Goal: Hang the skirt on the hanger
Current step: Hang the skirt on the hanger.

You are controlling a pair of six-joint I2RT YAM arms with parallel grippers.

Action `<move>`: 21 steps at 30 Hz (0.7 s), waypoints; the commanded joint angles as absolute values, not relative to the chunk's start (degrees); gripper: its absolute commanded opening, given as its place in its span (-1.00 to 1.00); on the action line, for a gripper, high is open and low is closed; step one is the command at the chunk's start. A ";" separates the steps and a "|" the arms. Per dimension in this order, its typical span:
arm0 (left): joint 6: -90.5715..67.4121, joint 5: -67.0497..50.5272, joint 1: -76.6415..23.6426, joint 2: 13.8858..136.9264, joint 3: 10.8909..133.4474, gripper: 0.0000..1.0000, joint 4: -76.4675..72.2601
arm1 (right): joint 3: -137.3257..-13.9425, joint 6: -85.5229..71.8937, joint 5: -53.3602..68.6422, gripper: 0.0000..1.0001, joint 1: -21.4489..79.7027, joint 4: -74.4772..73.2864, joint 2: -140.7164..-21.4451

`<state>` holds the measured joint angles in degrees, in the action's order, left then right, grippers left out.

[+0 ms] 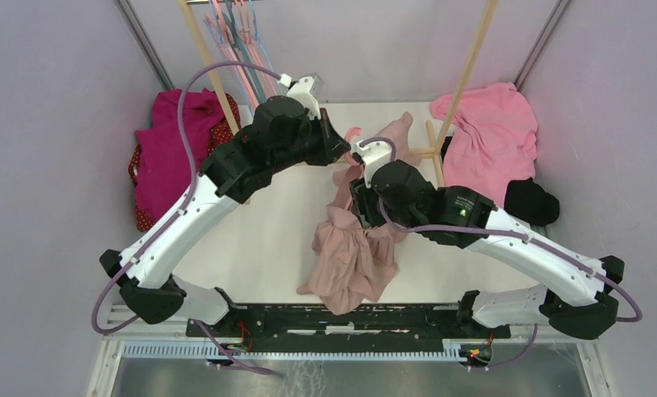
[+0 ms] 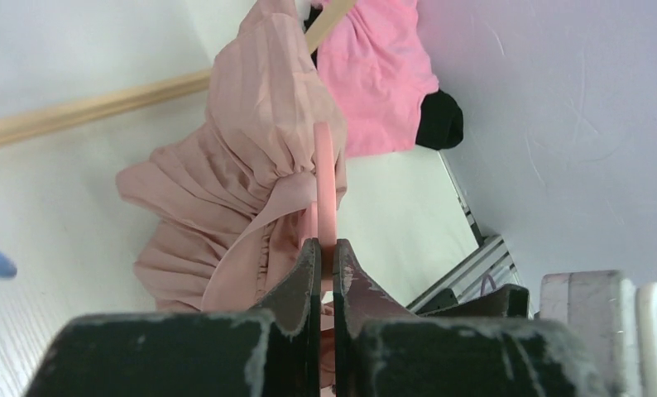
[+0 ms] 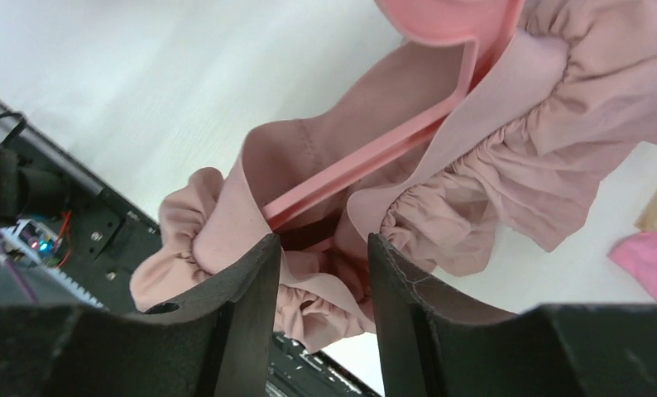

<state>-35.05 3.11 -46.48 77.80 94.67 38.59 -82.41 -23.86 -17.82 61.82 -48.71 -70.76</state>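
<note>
Pinching the flat, smooth pink plastic hanger (image 2: 325, 178) with the left gripper (image 2: 327, 250), centre frame; carrying the gathered dusty-pink skirt (image 1: 354, 256) on its bar, ruffles bunching lower centre; straddling its shirred folds with the right gripper (image 3: 319, 248), jaws parted

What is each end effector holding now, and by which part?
Left end effector pinches the pink hanger on its thin edge. Right end effector stands open around the skirt, gripping nothing.
</note>
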 commanded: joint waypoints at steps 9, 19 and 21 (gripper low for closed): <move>-31.38 12.31 -48.45 89.38 119.23 -0.93 47.28 | -89.79 -23.94 -36.88 0.05 61.70 -44.53 -71.53; -34.91 18.12 -49.71 89.64 117.15 -0.93 46.59 | -91.05 -29.13 -37.18 0.05 61.74 -42.02 -76.97; -35.35 18.78 -49.91 89.65 117.07 -0.94 46.39 | -90.13 -30.16 -36.79 0.03 61.70 -41.67 -77.48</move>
